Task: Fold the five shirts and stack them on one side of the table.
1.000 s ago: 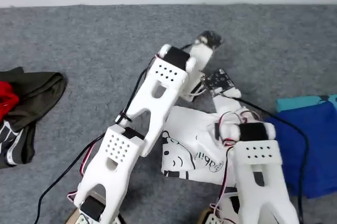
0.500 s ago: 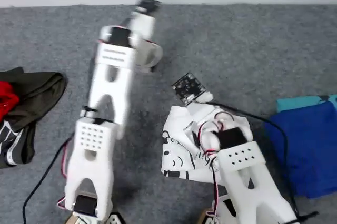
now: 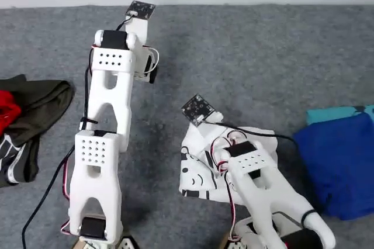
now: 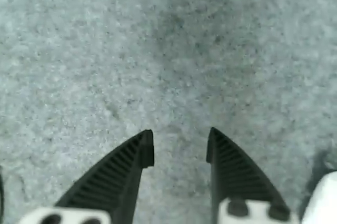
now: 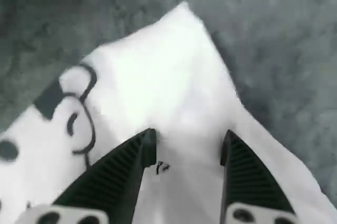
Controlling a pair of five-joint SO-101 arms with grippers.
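Tabletop: we see a grey felt-like cover, rough and matt.
White shirt: smooth matt cloth with black print.
Blue shirt, right edge of the tabletop: matt cloth.
Dark shirts, left edge: we see limp cloth with a faint sheen.
Left arm, right arm: white moulded plastic, matt.
Left gripper, right gripper: black ribbed plastic.
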